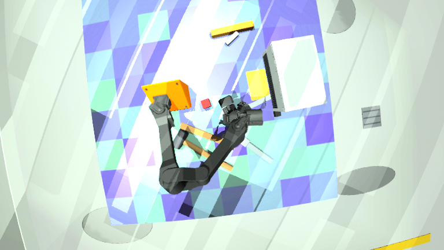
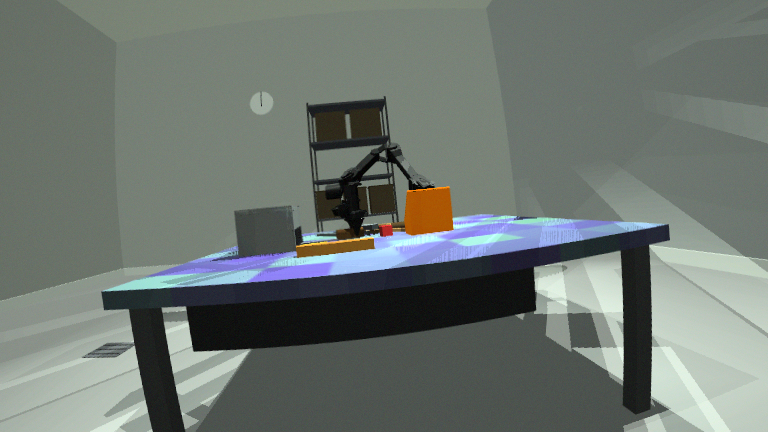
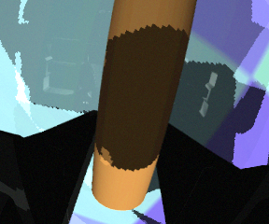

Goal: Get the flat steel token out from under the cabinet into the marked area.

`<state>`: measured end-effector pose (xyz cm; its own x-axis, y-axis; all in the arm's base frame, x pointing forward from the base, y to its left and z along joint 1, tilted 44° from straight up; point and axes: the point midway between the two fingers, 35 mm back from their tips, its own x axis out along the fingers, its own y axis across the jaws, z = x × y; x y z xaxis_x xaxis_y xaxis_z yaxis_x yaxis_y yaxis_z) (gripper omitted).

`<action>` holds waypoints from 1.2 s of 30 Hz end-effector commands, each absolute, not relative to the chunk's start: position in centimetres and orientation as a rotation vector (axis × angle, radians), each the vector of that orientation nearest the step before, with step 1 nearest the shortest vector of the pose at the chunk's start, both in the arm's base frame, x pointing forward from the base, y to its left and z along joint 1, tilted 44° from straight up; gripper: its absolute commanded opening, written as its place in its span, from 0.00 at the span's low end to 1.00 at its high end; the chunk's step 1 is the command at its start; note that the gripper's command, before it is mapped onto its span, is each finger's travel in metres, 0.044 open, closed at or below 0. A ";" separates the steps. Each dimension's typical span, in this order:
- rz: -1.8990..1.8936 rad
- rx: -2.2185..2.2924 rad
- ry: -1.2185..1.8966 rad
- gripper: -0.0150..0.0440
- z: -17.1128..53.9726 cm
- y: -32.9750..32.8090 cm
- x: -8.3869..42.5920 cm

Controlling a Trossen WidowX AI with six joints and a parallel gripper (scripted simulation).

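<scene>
So, reading directions off the top view, with 12 o'clock at its upper edge: got the black parallel-jaw hand (image 1: 233,113) (image 2: 356,232) (image 3: 129,123) clamped on a round, orange-brown wooden handle (image 2: 346,233) (image 3: 141,84). Positioned low over the multicoloured checkered desk (image 1: 127,60) (image 2: 481,246), roughly 7 to 8 o'clock from the flat yellow square patch (image 1: 257,84). Can't make out the far end of that handle under the arm.

Can't spot the flat steel token in any view, so can't pin down its place. Can see the boxy white-and-grey cabinet (image 1: 299,73) (image 2: 264,231) between 2 and 3 o'clock on the desk, with a dark slotted strip (image 1: 270,81) along its 9 o'clock side, right by the patch.

Mounted at about 9 o'clock on the desk: the black jointed arm (image 1: 217,155) (image 2: 365,165), on a bright orange tapered block (image 1: 183,99) (image 2: 428,210). Also got a small red cube (image 1: 206,103) (image 2: 385,229) between block and hand, plus a long yellow bar (image 1: 232,29) (image 2: 335,247) between 12 and 1 o'clock, with a little white block (image 1: 231,38) just beside its 6 o'clock side. Lying toward 6 to 7 o'clock: a dark-headed, wooden-handled hammer (image 1: 180,138), partly hidden by the arm.
</scene>
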<state>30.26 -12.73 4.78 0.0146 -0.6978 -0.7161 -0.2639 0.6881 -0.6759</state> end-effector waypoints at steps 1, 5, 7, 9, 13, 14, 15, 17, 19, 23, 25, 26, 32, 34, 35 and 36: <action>-0.409 -0.812 1.559 0.25 4.8 -12.7 30.8; -0.409 -0.812 1.559 0.25 4.7 -12.6 31.3; -0.409 -0.812 1.559 0.25 4.7 -12.5 31.5; -0.409 -0.812 1.559 0.25 4.6 -12.5 31.7; -0.409 -0.811 1.559 0.25 4.6 -12.4 32.2; -0.409 -0.811 1.559 0.25 4.6 -12.4 32.3; -0.409 -0.811 1.558 0.25 4.5 -12.4 32.4; -0.409 -0.811 1.558 0.25 4.5 -12.3 32.6; -0.409 -0.811 1.558 0.25 4.5 -12.3 32.8; -0.409 -0.811 1.558 0.25 4.4 -12.2 33.3; -0.409 -0.811 1.558 0.25 4.4 -12.2 33.5; -0.409 -0.811 1.558 0.25 4.4 -12.2 33.6; -0.409 -0.811 1.558 0.25 4.3 -12.0 34.2; -0.409 -0.811 1.557 0.25 4.2 -12.0 34.4; -0.409 -0.811 1.557 0.25 4.2 -12.0 34.5; -0.409 -0.811 1.557 0.25 4.2 -12.0 34.6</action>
